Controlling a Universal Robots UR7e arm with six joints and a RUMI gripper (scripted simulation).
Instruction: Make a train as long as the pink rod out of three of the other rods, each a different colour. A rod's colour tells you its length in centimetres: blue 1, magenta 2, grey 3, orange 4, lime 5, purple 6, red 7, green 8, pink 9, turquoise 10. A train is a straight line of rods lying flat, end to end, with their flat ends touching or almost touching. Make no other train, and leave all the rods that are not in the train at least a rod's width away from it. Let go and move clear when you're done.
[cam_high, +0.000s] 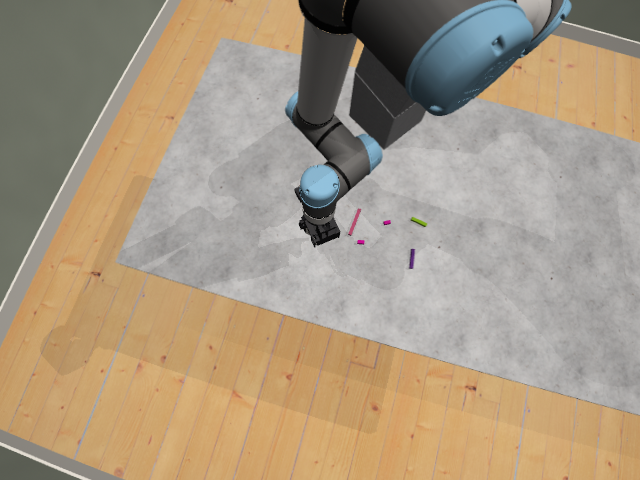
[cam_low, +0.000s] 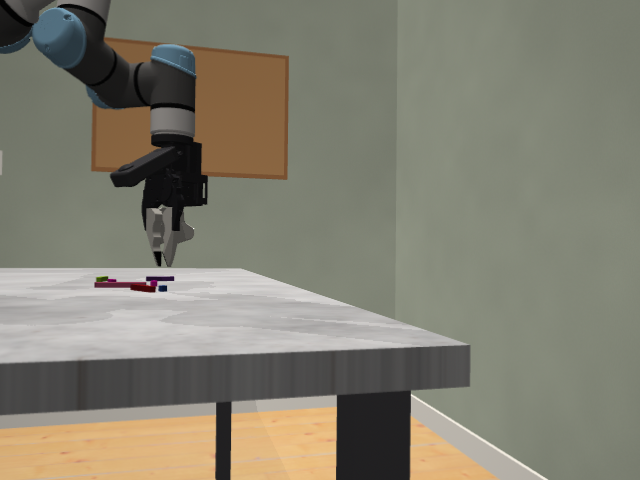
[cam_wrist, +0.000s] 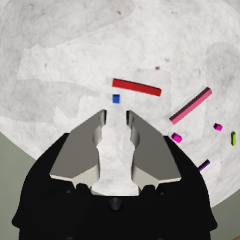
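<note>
My gripper (cam_wrist: 116, 111) hangs above the grey table top, its fingers a narrow gap apart with nothing between them. In the wrist view a small blue rod (cam_wrist: 116, 99) lies just ahead of the fingertips, with a red rod (cam_wrist: 136, 87) beyond it. The pink rod (cam_wrist: 190, 105) lies to the right, near two magenta rods (cam_wrist: 177, 137) (cam_wrist: 218, 126), a lime rod (cam_wrist: 233, 138) and a purple rod (cam_wrist: 203, 165). In the top view the gripper (cam_high: 316, 242) is left of the pink rod (cam_high: 354, 221) and hides the red and blue rods. In the exterior view the gripper (cam_low: 162, 260) is just above the table.
The rods lie apart from one another near the table's middle. The lime rod (cam_high: 418, 222) and purple rod (cam_high: 412, 258) lie farthest right. The arm's base block (cam_high: 382, 103) stands behind the rods.
</note>
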